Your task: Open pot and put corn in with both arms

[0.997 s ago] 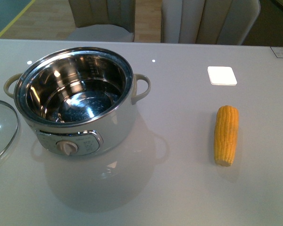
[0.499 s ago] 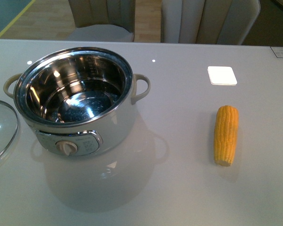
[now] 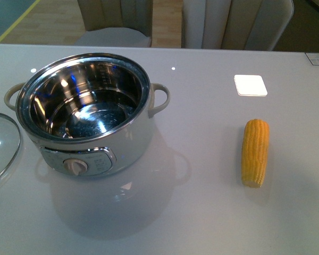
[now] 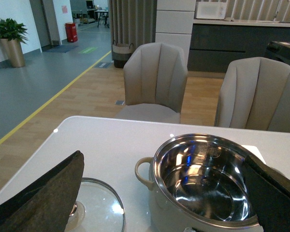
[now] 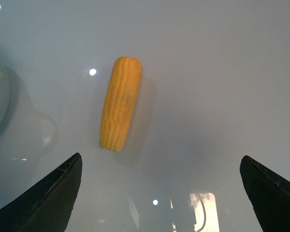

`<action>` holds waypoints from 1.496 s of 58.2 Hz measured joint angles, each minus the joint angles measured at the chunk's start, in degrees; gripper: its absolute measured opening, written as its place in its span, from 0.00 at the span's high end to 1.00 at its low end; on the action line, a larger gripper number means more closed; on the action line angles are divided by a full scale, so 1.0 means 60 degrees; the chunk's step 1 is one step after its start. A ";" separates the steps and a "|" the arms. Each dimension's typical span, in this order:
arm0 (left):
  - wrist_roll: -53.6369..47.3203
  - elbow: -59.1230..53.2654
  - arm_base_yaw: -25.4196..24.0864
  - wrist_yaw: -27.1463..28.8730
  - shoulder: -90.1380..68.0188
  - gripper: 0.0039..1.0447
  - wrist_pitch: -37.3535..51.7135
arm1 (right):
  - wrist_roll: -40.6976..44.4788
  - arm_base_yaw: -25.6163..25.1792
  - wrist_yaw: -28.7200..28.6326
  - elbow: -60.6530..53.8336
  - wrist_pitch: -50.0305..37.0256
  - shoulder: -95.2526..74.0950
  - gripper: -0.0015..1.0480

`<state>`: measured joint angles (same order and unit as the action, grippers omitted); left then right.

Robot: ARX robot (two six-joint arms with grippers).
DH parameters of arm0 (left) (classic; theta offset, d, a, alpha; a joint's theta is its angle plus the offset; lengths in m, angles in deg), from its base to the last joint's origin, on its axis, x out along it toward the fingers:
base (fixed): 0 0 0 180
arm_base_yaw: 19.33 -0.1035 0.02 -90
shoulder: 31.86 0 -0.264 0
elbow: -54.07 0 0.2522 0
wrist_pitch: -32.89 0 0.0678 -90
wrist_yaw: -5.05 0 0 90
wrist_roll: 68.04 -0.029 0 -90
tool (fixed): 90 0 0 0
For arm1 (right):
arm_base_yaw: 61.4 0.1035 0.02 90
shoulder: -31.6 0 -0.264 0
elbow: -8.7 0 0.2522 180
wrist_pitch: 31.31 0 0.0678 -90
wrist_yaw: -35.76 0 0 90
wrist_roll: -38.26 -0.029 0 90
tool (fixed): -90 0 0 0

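Note:
The cream-white pot (image 3: 85, 114) stands open on the left of the table, its steel inside empty. It also shows in the left wrist view (image 4: 203, 183). Its glass lid (image 3: 0, 146) lies flat on the table left of it. The yellow-orange corn (image 3: 254, 152) lies on the right of the table, apart from the pot. My left gripper (image 4: 164, 193) is open and empty, above and in front of the pot and lid (image 4: 94, 208). My right gripper (image 5: 159, 193) is open and empty, above the table with the corn (image 5: 120, 109) ahead of its fingertips. Neither arm shows in the front view.
The glossy white table (image 3: 202, 212) carries a bright square reflection (image 3: 250, 85) behind the corn. Two beige chairs (image 4: 154, 82) stand at the table's far edge. A label (image 3: 318, 58) sits at the far right corner.

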<state>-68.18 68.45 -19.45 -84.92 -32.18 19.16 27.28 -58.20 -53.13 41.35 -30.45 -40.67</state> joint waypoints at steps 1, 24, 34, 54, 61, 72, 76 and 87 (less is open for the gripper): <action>0.0000 0.0000 0.0000 0.0000 0.0000 0.07 0.0000 | -0.0004 0.0055 0.0015 0.0127 -0.0317 -0.0481 0.08; 0.0000 0.0000 0.0000 -0.0004 0.0000 0.07 0.0000 | -0.1133 0.1147 0.0845 0.3064 -0.1989 -0.6772 0.08; 0.0004 0.0000 0.0000 -0.0004 0.0000 0.07 0.0000 | -0.1501 0.1326 0.0998 0.4360 -0.1749 -0.8178 0.08; 0.0000 0.0000 0.0000 -0.0004 0.0000 0.07 0.0000 | -0.1504 0.1253 0.1093 0.5417 -0.1727 -0.9344 0.08; 0.0000 0.0000 0.0000 -0.0004 0.0000 0.07 0.0000 | -0.1504 0.1260 0.1075 0.5577 -0.1617 -0.9602 0.11; 0.0000 0.0000 0.0000 -0.0004 0.0000 0.07 0.0000 | -0.1264 0.1406 0.0973 0.5621 -0.1282 -0.9952 0.37; 0.0000 0.0000 0.0000 -0.0004 0.0000 0.07 0.0000 | -0.1195 0.1461 0.0951 0.5588 -0.1239 -0.9989 0.47; 0.0000 0.0000 0.0000 -0.0004 0.0000 0.07 0.0000 | -0.0987 0.1475 0.0484 0.5053 -0.0969 -0.9227 0.70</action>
<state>-68.18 68.45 -19.45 -84.94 -32.18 19.16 21.35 -49.34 -50.23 71.67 -36.27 -96.03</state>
